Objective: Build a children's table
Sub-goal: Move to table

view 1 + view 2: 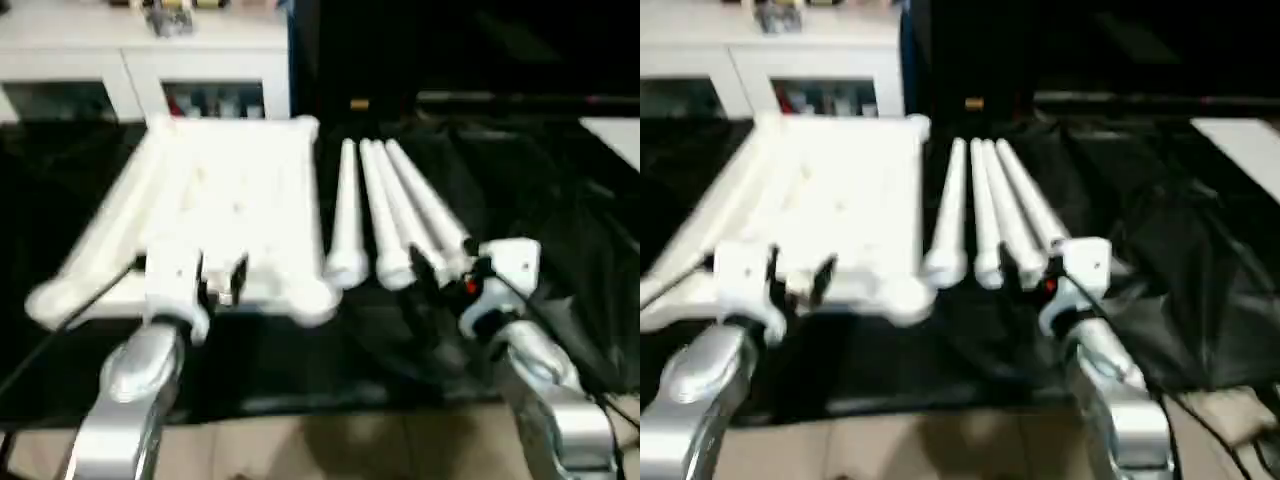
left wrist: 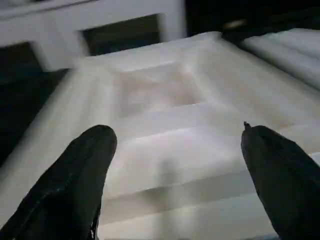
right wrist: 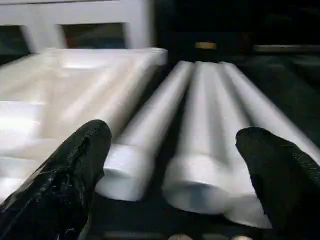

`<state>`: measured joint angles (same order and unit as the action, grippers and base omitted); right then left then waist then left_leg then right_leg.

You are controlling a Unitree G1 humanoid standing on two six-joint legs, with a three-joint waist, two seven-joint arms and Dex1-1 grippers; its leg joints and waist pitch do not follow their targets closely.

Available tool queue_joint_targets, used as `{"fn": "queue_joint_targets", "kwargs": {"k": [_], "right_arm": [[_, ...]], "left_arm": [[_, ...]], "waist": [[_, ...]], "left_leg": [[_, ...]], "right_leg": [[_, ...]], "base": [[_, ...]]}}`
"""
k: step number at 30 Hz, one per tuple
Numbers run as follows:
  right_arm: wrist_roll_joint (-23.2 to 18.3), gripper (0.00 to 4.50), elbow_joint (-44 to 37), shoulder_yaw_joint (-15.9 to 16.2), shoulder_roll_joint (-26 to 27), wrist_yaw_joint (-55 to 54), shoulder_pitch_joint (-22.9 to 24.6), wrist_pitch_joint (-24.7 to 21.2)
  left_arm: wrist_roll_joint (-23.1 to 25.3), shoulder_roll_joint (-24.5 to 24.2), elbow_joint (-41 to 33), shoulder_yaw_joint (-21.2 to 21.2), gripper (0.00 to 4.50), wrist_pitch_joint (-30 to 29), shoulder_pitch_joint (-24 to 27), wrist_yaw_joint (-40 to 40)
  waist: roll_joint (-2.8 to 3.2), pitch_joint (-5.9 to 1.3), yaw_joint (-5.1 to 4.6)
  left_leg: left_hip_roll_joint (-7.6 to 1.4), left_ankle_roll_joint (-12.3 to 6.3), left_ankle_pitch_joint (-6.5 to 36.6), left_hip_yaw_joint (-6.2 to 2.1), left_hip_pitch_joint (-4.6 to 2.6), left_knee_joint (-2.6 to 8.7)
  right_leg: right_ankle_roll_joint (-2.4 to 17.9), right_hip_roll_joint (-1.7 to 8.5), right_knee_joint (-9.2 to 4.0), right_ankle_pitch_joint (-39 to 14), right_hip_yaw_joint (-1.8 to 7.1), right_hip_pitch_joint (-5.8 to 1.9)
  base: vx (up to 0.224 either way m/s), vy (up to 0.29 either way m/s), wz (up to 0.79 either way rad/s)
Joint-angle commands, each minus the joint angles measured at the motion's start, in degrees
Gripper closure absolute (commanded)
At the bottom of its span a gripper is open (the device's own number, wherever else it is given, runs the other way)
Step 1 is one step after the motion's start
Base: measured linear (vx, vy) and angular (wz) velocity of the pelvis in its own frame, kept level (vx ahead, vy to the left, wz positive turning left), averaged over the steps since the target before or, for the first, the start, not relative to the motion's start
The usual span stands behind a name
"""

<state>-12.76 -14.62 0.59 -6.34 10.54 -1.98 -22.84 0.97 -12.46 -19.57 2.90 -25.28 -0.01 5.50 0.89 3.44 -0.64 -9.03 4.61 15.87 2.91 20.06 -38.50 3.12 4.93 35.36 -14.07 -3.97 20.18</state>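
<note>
The white tabletop [image 1: 240, 190] lies ribbed side up on the black cloth, left of centre. Four white legs [image 1: 385, 210] lie side by side just right of it, wide ends toward me. My left gripper [image 1: 222, 282] is open over the tabletop's near edge, and in the left wrist view its fingers [image 2: 95, 150] straddle the ribbed surface [image 2: 165, 95] with nothing between them. My right gripper [image 1: 447, 268] is open at the near ends of the right-hand legs [image 3: 210, 125], holding nothing.
A white cabinet [image 1: 140, 60] with glass doors stands behind the tabletop. Crumpled black cloth [image 1: 560, 230] covers the work surface to the right. A white slab [image 1: 615, 135] shows at the far right edge. Beige floor [image 1: 330, 450] lies in front of the near edge.
</note>
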Motion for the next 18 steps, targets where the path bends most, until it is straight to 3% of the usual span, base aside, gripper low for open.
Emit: {"fn": "queue_joint_targets", "kwargs": {"k": [1,2,3,4,5,6,7,8,9,10,11,12,13,14,15,16,17,18], "right_arm": [[0.45,0.0,-0.41,-0.7,-0.86,-0.01,-1.0,0.33],[0.49,0.0,-0.4,-0.64,-0.9,0.0,-1.03,0.37],[0.5,0.0,-0.41,-0.55,-1.0,0.15,-1.05,0.47],[0.71,0.0,-0.35,-0.24,-1.27,0.61,-1.21,0.79],[0.74,0.0,-0.34,-0.18,-1.32,0.71,-1.25,0.86],[0.83,0.0,-0.31,-0.06,-1.39,0.88,-1.33,0.97],[1.18,0.0,-0.19,0.32,-1.51,1.17,-1.6,1.11],[1.37,0.0,-0.06,0.47,-1.49,1.18,-1.74,1.14],[1.48,0.0,0.13,0.59,-1.49,1.28,-1.88,1.22],[1.46,0.0,0.3,0.62,-1.44,1.35,-1.98,1.23],[1.33,0.0,0.59,0.56,-1.39,1.42,-2.15,1.2],[1.22,0.0,0.71,0.56,-1.41,1.36,-2.23,1.17],[0.88,0.0,0.86,0.7,-1.54,1.71,-2.38,0.96],[0.82,0.0,0.88,0.73,-1.56,1.79,-2.4,0.92],[1.11,0.0,0.94,1.15,-1.84,2.08,-2.5,1.08],[1.33,0.0,1.03,1.44,-2.07,2.28,-2.58,1.27],[1.28,0.0,1.21,1.93,-2.35,2.89,-2.69,1.11],[1.46,0.0,1.26,2.17,-2.41,3.04,-2.76,1.24]], "left_arm": [[0.05,1.63,-0.19,-0.8,0.01,0.04,-0.29,-0.62],[0.27,1.66,-0.25,-0.9,0.01,0.03,-0.27,-0.72],[0.47,1.71,-0.28,-1.01,0.01,-0.03,-0.25,-0.86],[0.53,1.88,-0.22,-1.07,0.01,-0.19,-0.27,-1.18],[0.51,1.9,-0.21,-1.08,0.01,-0.19,-0.28,-1.22],[0.49,1.95,-0.16,-1.09,0.01,-0.2,-0.32,-1.33],[0.52,2.08,0.0,-1.11,0.01,-0.21,-0.54,-1.72],[0.57,2.11,0.08,-1.13,0.01,0.09,-0.62,-1.88],[1.08,1.94,0.06,-1.4,0.01,1.15,-0.65,-2.11],[0.91,2.26,0.0,-1.24,0.01,1.27,-0.68,-2.34],[0.48,2.7,-0.01,-0.81,0.01,0.92,-0.9,-2.64],[0.35,2.97,0.04,-0.48,0.01,0.57,-1.07,-2.62],[-0.34,3.04,0.13,-0.01,0.01,-0.73,-1.41,-1.91],[-0.49,3.05,0.15,0.08,0.01,-0.98,-1.46,-1.79],[-0.56,3.05,0.28,0.34,0.01,-0.94,-1.67,-1.79],[-0.57,3.06,0.39,0.48,0.01,-0.82,-1.81,-1.89],[-1.41,3.03,0.45,0.76,0.01,-0.17,-2.04,-1.17],[-1.46,2.97,0.33,0.74,0.01,0.09,-2.11,-1.08]], "waist": [[3.51,-2.47,-1.02],[3.23,-2.88,-1.16],[3.18,-3.42,-0.9],[2.99,-4.13,-0.54],[2.65,-5.07,-0.76],[2.43,-4.97,-0.63],[1.47,-5.27,-0.87],[0.27,-4.96,-0.74],[-0.71,-4.83,-0.78],[-2.9,-4.81,0.06],[-4.13,-4.37,1.46],[-5.11,-4.83,2.38],[-4.86,-3.31,2.79],[-4.42,-3.25,2.97],[-3.75,-3.15,3.02],[-3.15,-3.38,3.23],[-2.37,-3.74,3.88],[-0.91,-4.3,3.88]], "left_leg": [[-9.19,9.69,30.19,-6.52,-2.35,13.02],[-11.09,8.0,19.13,-8.02,-2.95,13.1],[-11.09,6.39,12.44,-8.13,-3.24,12.25],[-10.89,2.61,2.09,-7.58,-3.2,11.17],[-10.37,-2.99,-9.77,-7.87,-3.85,10.16],[-10.01,-5.74,-12.95,-7.69,-3.31,10.28],[-9.38,-12.94,-17.86,-7.7,-3.29,10.2],[-7.95,-20.78,-17.91,-6.88,-2.15,10.49],[-6.61,-23.33,-14.67,-5.94,-1.15,10.64],[-0.18,-23.81,-5.48,-1.52,2.63,6.51],[4.67,-20.82,0.92,2.87,4.06,-1.6],[4.49,-12.71,6.65,4.88,4.64,-6.66],[3.95,-6.93,4.55,4.3,4.67,-5.0],[2.78,-6.07,4.5,3.37,3.76,-1.9],[1.36,-6.97,3.79,2.54,3.06,0.23],[0.4,-8.45,2.85,2.04,2.98,1.92],[-3.23,-14.18,0.94,-2.14,4.37,7.15],[-4.07,-16.96,0.57,-3.41,3.03,7.76]], "right_leg": [[1.36,-1.57,1.43,3.83,-0.61,0.54],[0.16,-1.7,3.67,-1.57,-0.45,1.93],[-0.37,-1.74,4.66,-3.88,-0.2,2.83],[-1.25,-1.56,5.33,-6.48,0.17,3.62],[-1.71,-1.18,5.4,-7.03,0.49,4.22],[-1.44,-1.11,5.54,-7.36,0.59,3.95],[-0.29,-0.56,4.93,-6.53,1.34,4.06],[4.59,0.09,3.22,-4.35,2.44,3.24],[8.66,0.36,1.93,-2.57,2.83,2.17],[21.46,2.49,-3.88,2.29,4.38,-0.62],[25.47,4.38,-8.2,-0.44,5.52,-1.2],[24.18,5.8,-7.68,-6.31,6.06,-2.81],[14.15,6.27,-7.6,-9.41,6.04,-2.16],[6.0,6.85,-7.6,-11.92,7.16,-2.94],[3.56,7.37,-7.91,-13.62,6.95,-3.01],[0.98,7.4,-8.34,-14.27,6.93,-3.48],[-0.92,5.95,-4.72,-8.36,2.01,-4.67],[0.54,5.09,-4.66,-6.01,0.66,-3.69]], "base": [[-0.041,0.213,0.05],[-0.026,0.134,-0.01],[-0.026,0.134,-0.01],[-0.034,0.077,-0.02],[0.0,0.0,0.0],[0.0,0.0,0.0],[-0.029,-0.1,-0.17],[-0.051,-0.18,-0.18],[-0.051,-0.18,-0.18],[-0.073,-0.238,-0.09],[-0.068,-0.241,-0.05],[-0.068,-0.241,-0.05],[-0.056,-0.21,-0.07],[-0.058,-0.178,-0.04],[-0.058,-0.178,-0.04],[-0.056,-0.132,-0.01],[-0.047,-0.124,0.13],[-0.047,-0.124,0.13]]}}
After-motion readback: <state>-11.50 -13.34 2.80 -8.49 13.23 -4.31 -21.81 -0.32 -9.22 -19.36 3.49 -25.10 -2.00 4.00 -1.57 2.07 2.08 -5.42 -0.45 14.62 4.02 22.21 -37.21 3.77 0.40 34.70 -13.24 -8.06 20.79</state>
